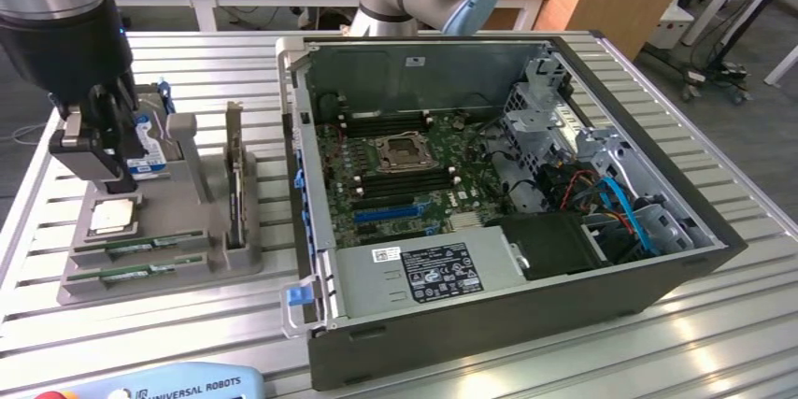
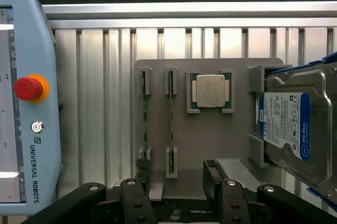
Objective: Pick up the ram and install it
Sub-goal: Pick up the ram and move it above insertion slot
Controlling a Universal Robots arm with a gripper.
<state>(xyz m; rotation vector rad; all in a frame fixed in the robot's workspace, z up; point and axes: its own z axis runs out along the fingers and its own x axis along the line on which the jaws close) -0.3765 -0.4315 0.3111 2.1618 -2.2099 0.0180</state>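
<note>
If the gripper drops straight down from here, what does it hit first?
Probably the grey holder, near the ram sticks' ends; the open gripper hangs there, though depth is unclear.

Gripper (image 2: 177, 174) spread wide — ram (image 2: 170, 113) in grey holder (image 2: 210, 140).

I see the ram (image 2: 143, 113) and its twin (image 2: 170, 113), both green, on a plain grey holder (image 2: 210, 140). The processor (image 2: 210, 90) is silver. The hard drive (image 2: 295, 129) is silver with a blue-and-white label. The pendant (image 2: 26, 103) is pale blue and its button (image 2: 28, 88) is red.
</note>
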